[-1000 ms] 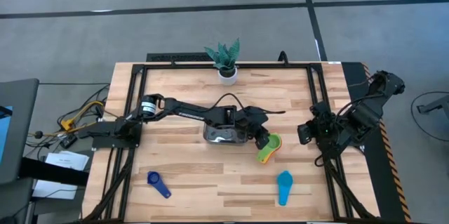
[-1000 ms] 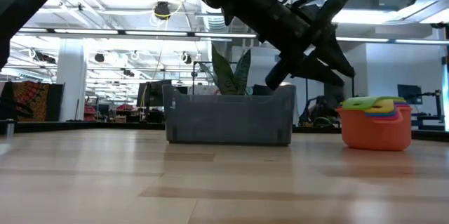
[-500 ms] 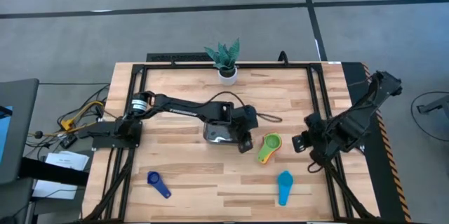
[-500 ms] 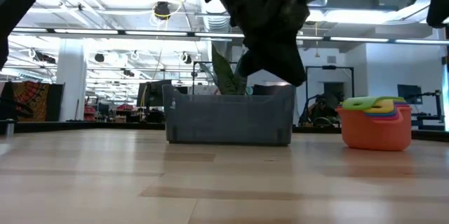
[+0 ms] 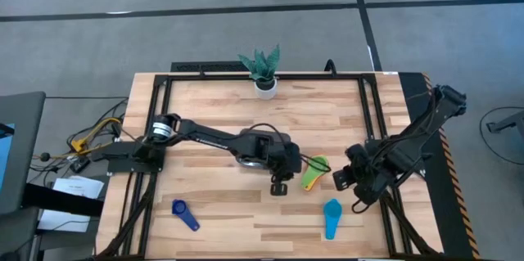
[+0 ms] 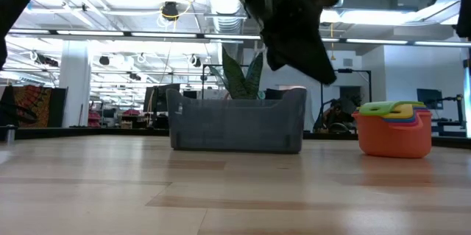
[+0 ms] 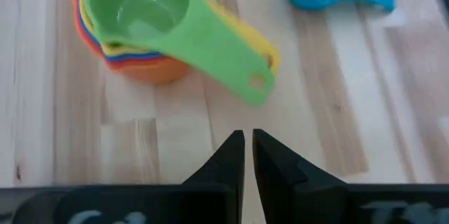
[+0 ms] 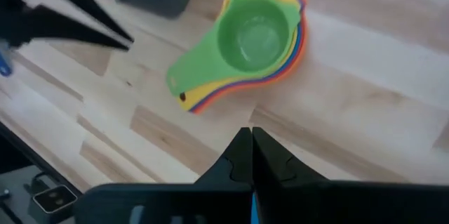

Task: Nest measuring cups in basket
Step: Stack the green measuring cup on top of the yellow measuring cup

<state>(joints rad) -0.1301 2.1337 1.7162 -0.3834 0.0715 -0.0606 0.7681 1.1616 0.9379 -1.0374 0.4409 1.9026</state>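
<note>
On the counter (image 5: 213, 122), going from the left, a dark blue cup (image 5: 183, 212) lies alone near the front edge. Next comes the basket (image 5: 252, 156), mostly under the left arm, whose left end effector (image 5: 279, 186) hangs just in front with its fingers pressed together, pinching nothing. Just right of it sits the nested stack of cups (image 5: 313, 171), green on top, outside the basket. A light blue cup (image 5: 332, 216) lies in front. The right end effector (image 5: 342, 177), also pressed together and empty, hovers beside the stack. Nesting seems midway; next, a loose cup likely needs picking up.
</note>
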